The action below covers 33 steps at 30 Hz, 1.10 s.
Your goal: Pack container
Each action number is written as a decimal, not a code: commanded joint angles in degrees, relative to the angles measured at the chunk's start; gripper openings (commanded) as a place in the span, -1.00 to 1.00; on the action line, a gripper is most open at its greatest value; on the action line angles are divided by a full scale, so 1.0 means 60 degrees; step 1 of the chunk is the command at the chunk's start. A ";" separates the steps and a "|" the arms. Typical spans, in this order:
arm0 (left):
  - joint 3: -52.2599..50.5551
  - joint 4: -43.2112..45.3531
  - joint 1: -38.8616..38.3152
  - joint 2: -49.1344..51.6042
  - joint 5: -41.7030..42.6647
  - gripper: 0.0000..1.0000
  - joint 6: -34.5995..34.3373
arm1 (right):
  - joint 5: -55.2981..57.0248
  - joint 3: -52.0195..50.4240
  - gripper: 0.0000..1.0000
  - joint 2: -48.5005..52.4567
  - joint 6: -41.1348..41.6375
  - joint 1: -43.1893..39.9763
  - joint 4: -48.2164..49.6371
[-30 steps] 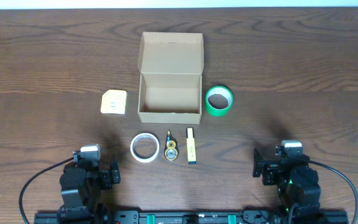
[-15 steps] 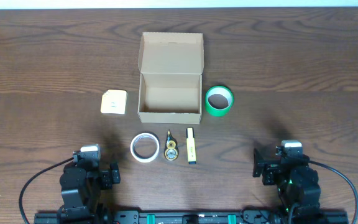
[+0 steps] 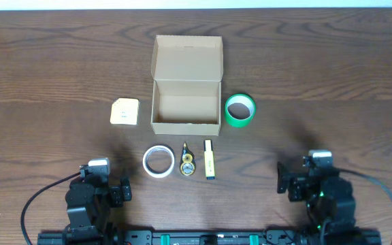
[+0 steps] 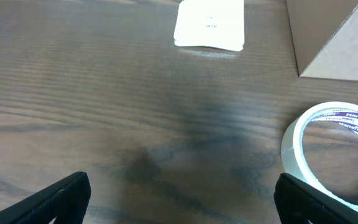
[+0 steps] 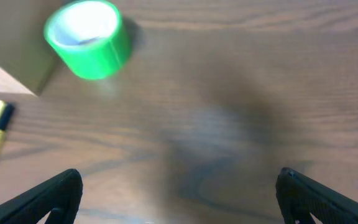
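The container, an open tan cardboard box (image 3: pixel 186 109) with its flap lid raised at the back, stands at the table's middle; its inside looks empty. Its corner shows in the left wrist view (image 4: pixel 328 37) and the right wrist view (image 5: pixel 11 56). My left gripper (image 4: pixel 179 199) is open and empty over bare wood at the front left (image 3: pixel 99 184). My right gripper (image 5: pixel 179 196) is open and empty at the front right (image 3: pixel 312 178).
A yellow pad (image 3: pixel 124 111) lies left of the box. A green tape roll (image 3: pixel 239 109) lies to its right. In front lie a white tape roll (image 3: pixel 158 162), a small round yellow-black item (image 3: pixel 187 163) and a yellow marker (image 3: pixel 209 168).
The right arm has shifted slightly to the right and upward. The left arm and the objects have not moved.
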 commanded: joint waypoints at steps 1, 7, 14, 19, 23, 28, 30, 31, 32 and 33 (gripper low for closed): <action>-0.0095 -0.0295 -0.0036 -0.0062 -0.0069 0.91 -0.0182 | -0.0889 0.2324 0.99 0.2310 0.0135 -0.0084 -0.0455; -0.0095 -0.0295 -0.0036 -0.0062 -0.0069 0.91 -0.0182 | -0.1971 0.9821 0.98 0.9934 0.0747 -0.0084 -0.4714; -0.0095 -0.0295 -0.0036 -0.0062 -0.0069 0.91 -0.0182 | -0.1596 1.2291 0.99 1.4189 0.0980 0.0142 -0.5679; -0.0095 -0.0295 -0.0036 -0.0062 -0.0069 0.91 -0.0182 | -0.1355 1.2287 0.99 1.5376 0.1129 0.0423 -0.4568; -0.0095 -0.0295 -0.0036 -0.0062 -0.0069 0.91 -0.0182 | -0.1169 1.2284 0.98 1.5788 0.0729 0.0484 -0.3708; -0.0095 -0.0295 -0.0036 -0.0062 -0.0069 0.91 -0.0182 | -0.0328 1.2269 0.95 1.6054 0.0699 0.0922 -0.3184; -0.0095 -0.0295 -0.0036 -0.0062 -0.0069 0.91 -0.0182 | -0.0197 1.2269 0.95 1.6305 0.0699 0.1140 -0.3187; -0.0095 -0.0295 -0.0036 -0.0062 -0.0069 0.91 -0.0182 | -0.0175 1.2269 0.93 1.6535 0.0699 0.1239 -0.3180; -0.0095 -0.0295 -0.0036 -0.0062 -0.0069 0.91 -0.0182 | -0.0106 1.2269 0.93 1.6721 0.0703 0.1297 -0.3177; -0.0095 -0.0295 -0.0036 -0.0062 -0.0069 0.91 -0.0182 | -0.0044 1.2269 0.93 1.6950 0.0710 0.1355 -0.3173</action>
